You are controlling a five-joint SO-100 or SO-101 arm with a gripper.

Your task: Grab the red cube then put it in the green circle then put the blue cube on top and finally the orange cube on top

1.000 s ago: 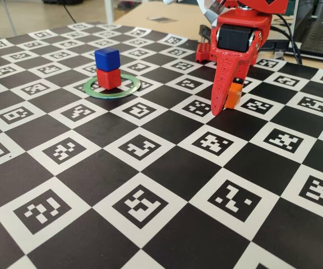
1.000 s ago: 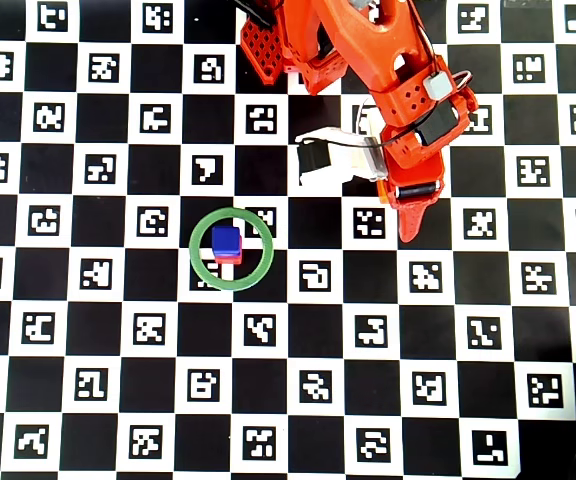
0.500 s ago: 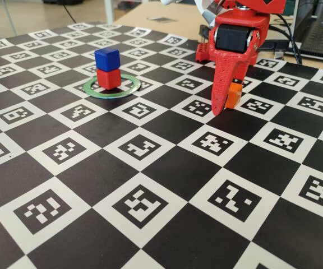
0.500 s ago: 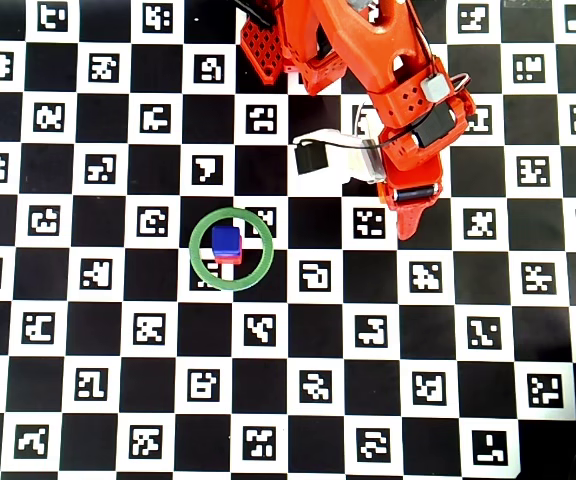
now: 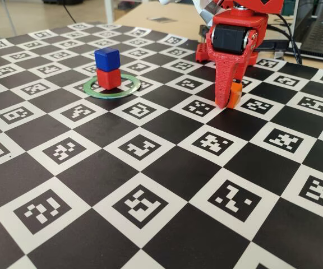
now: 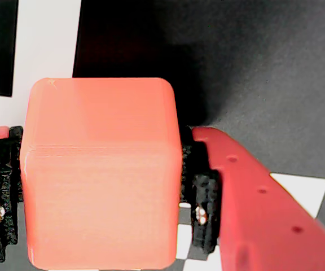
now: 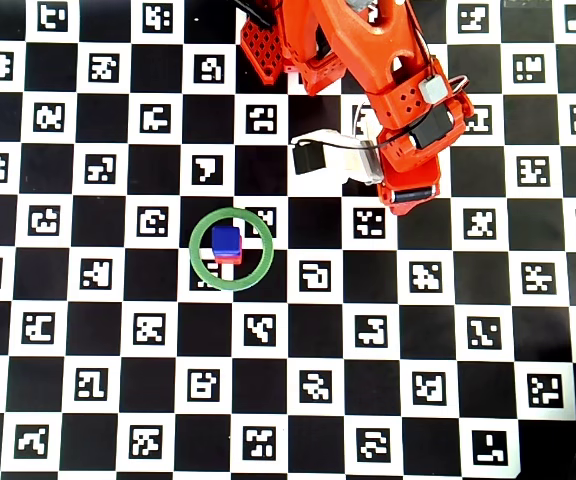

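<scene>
Gripping orange cube | gripper | cube upright, squarish

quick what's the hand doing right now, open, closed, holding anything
Hand: closed on the orange cube, pads pressed against both its sides in the wrist view.

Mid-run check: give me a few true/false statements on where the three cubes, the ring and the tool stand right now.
1. The blue cube sits on the red cube. True.
2. That stack stands outside the green circle. False: it stands inside the ring.
3. The tool is open and empty. False: its black pads press both sides of the orange cube.
4. The orange cube is already on the stack. False: it is at the tool, well right of the ring in the overhead view.
5. The board is a checkerboard of printed markers. True.
</scene>
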